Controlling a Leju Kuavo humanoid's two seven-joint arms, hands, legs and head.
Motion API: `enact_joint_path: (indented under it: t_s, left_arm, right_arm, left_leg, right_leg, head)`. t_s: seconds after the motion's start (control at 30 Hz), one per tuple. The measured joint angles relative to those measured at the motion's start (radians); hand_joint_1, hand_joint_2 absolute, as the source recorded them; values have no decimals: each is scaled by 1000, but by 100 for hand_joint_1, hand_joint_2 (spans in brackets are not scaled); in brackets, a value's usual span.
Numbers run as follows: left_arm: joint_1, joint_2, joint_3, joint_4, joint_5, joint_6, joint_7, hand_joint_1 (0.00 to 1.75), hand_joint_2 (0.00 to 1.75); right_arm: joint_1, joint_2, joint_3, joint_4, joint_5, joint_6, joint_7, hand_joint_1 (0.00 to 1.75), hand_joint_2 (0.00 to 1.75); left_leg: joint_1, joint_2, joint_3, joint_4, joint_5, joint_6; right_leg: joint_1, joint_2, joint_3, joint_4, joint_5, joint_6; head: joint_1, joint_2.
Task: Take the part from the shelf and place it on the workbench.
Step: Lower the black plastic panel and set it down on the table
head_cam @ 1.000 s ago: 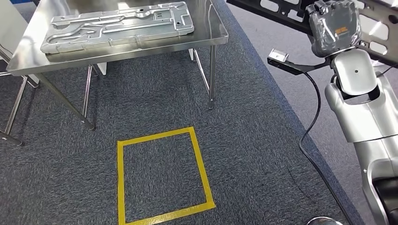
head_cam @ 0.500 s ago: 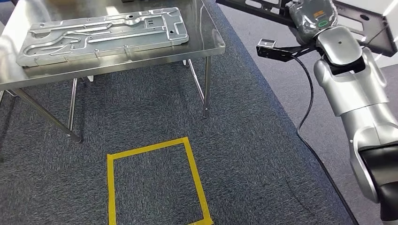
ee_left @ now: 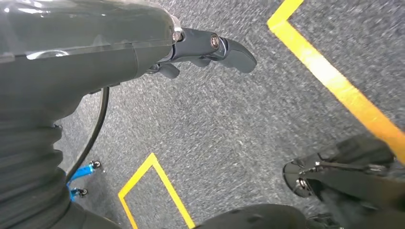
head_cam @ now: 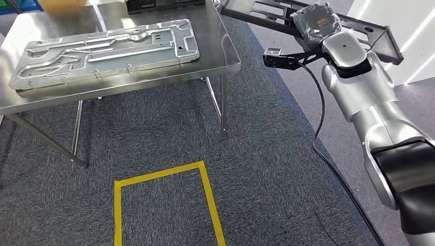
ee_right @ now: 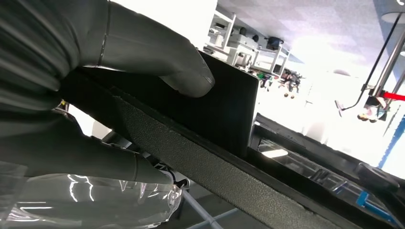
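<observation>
Your right hand (head_cam: pixel 314 20) grips the long black perforated metal part (head_cam: pixel 354 31) at one point, beside the steel workbench (head_cam: pixel 215 56). Its overhanging end could clip the silver stamped plate (head_cam: pixel 102 51) there.

Likely a factory workshop: a steel tabletop (head_cam: pixel 225 51) carrying a stamped metal panel (head_cam: pixel 105 51), grey carpet (head_cam: pixel 267 169) marked with yellow floor tape (head_cam: pixel 209 192).

The right arm (head_cam: pixel 369 97) consists of rounded silver shells with a black joint band. A black cable (head_cam: pixel 318 128) runs along it. The right robot hand (head_cam: pixel 315 23) is dark grey under clear film, bearing an orange marking.
</observation>
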Motion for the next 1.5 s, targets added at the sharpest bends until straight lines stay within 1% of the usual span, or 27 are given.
enact_joint_path:
  t_s: [0.03,0.07,0.13,0.17,0.2,0.27,0.37,0.43,0.5,0.53,0.57,0.6,0.67,0.7,0.73,0.8,0.87,0.9,0.97,1.03,1.07,1.13,1.2,1.23,1.37,1.43,1.5]
  left_arm:
    - [2,0,1,0,1,0,0,0,175]
    - [3,0,2,0,2,0,0,0,175]
    - [5,2,7,0,8,0,0,0,175]
    - [6,3,10,0,11,0,0,0,175]
    - [7,5,14,0,14,0,-1,0,175]
    - [5,6,18,1,18,-1,-3,0,175]
    - [-3,6,21,1,20,-1,-6,0,175]
    - [-5,2,24,1,20,-2,-8,0,175]
    - [-5,-2,29,1,21,-2,-9,0,175]
    - [-4,-3,30,1,21,-3,-9,0,175]
    - [-2,-4,32,1,21,-4,-9,0,175]
    - [-1,-5,33,1,21,-4,-9,0,175]
    - [1,-6,35,1,20,-6,-8,0,175]
    - [0,-7,35,1,20,-6,-8,0,175]
    - [0,-7,35,1,20,-6,-8,0,175]
    - [1,-7,35,1,20,-6,-6,0,175]
    - [1,-5,36,1,20,-5,-5,0,175]
    - [1,-3,36,1,20,-5,-5,0,175]
    - [0,-2,37,1,20,-3,-5,0,175]
    - [-1,0,37,1,20,-2,-4,0,175]
    - [-1,1,38,1,20,-2,-4,0,175]
    - [0,2,39,1,20,-2,-3,0,175]
    - [-1,3,40,1,20,-4,-3,0,175]
    - [-1,3,41,1,21,-6,-3,0,175]
    - [1,2,43,1,18,-15,5,0,175]
    - [0,0,44,1,14,-18,10,0,175]
    - [0,-2,44,1,11,-19,12,0,175]
  right_arm:
    - [0,4,2,5,-3,0,-3,175,175]
    - [1,7,3,9,-9,0,-7,175,175]
    - [1,11,6,14,-33,5,-23,175,175]
    - [2,12,8,16,-44,9,-29,175,175]
    - [4,13,11,18,-53,14,-30,175,175]
    - [10,17,17,24,-57,17,-16,175,175]
    - [2,25,22,29,-51,7,20,175,175]
    - [-11,27,24,35,-46,-4,34,175,175]
    - [-9,28,26,47,-42,-7,36,175,175]
    - [-3,28,28,55,-40,-6,37,175,175]
    - [2,28,29,61,-39,-5,37,175,175]
    - [6,28,31,67,-38,-5,38,175,175]
    - [9,26,34,80,-37,-7,40,175,175]
    - [9,26,35,86,-37,-8,41,175,175]
    - [9,25,36,91,-36,-10,43,175,175]
    - [7,27,37,96,-35,-11,45,175,175]
    - [1,31,38,96,-34,-12,46,175,175]
    - [-2,33,38,97,-34,-12,46,175,175]
    - [-7,33,38,99,-35,-15,47,175,175]
    - [-9,32,39,101,-36,-24,47,175,175]
    - [-9,32,39,102,-37,-27,46,175,175]
    - [-8,33,39,104,-41,-29,44,175,175]
    - [-12,33,39,106,-43,-27,41,175,175]
    - [-15,33,39,108,-44,-25,39,175,175]
    - [-21,32,39,116,-46,-28,48,175,175]
    - [-23,32,39,117,-45,-34,60,175,175]
    - [-20,29,39,119,-40,-38,68,175,175]
  left_leg:
    - [0,0,-27,15,23,0]
    - [0,0,-36,-11,66,3]
    - [-5,-2,-14,-126,171,16]
    - [-9,-3,3,-168,203,24]
    - [-14,-3,18,-190,211,32]
    - [-25,0,40,-193,188,46]
    - [-15,-4,90,-255,145,61]
    - [-6,-14,118,-290,126,63]
    - [-3,-25,131,-294,115,63]
    - [-1,-33,139,-293,108,61]
    - [0,-42,147,-292,101,58]
    - [2,-51,156,-289,93,55]
    - [6,-68,166,-283,81,46]
    - [8,-76,166,-280,77,40]
    - [10,-83,164,-280,76,34]
    - [11,-98,160,-283,79,21]
    - [6,-79,152,-269,70,10]
    - [4,-57,138,-236,53,4]
    - [8,-13,76,-112,1,-6]
    - [15,-1,16,-5,-24,-15]
    - [18,1,9,-1,-9,-18]
    - [23,6,50,-103,65,-22]
    - [21,13,108,-225,108,-16]
    - [19,15,124,-259,108,-8]
    - [14,9,154,-285,72,37]
    - [11,6,176,-289,62,53]
    - [6,3,193,-288,48,60]
  right_leg:
    - [1,1,18,-1,-13,0]
    - [2,3,38,-1,-27,1]
    - [3,9,84,-4,-61,5]
    - [4,11,103,-8,-76,11]
    - [2,13,119,-14,-87,18]
    - [-1,15,140,-34,-97,32]
    - [-1,9,147,-35,-115,43]
    - [-1,5,77,76,-148,50]
    - [-3,5,-32,213,-164,60]
    - [-6,5,-73,244,-147,65]
    - [-8,5,-98,235,-106,68]
    - [-10,6,-105,188,-47,70]
    - [-11,30,-93,78,49,67]
    - [-9,43,-82,38,66,61]
    - [-7,53,-74,21,64,54]
    - [-6,48,-64,3,54,38]
    - [-13,31,-56,-5,57,27]
    - [-16,22,-51,-10,58,21]
    - [-15,6,-43,-13,56,13]
    - [-14,-5,-37,-12,51,12]
    - [-15,-10,-34,-12,48,14]
    - [-17,-16,-22,-11,39,21]
    - [-14,-20,-14,-9,27,33]
    - [-11,-22,-13,-10,23,40]
    - [-16,-20,-14,25,27,67]
    - [-17,-14,-62,110,0,67]
    - [-11,-9,-155,236,-38,65]
  head:
    - [0,0]
    - [0,0]
    - [0,0]
    - [0,0]
    - [0,0]
    - [0,0]
    - [1,0]
    - [1,0]
    - [1,0]
    - [1,0]
    - [1,0]
    - [2,0]
    - [1,0]
    - [2,0]
    - [1,0]
    - [1,0]
    - [1,0]
    - [1,0]
    - [1,0]
    - [1,0]
    - [1,0]
    - [1,0]
    - [1,0]
    - [1,0]
    - [3,0]
    - [4,0]
    - [4,0]
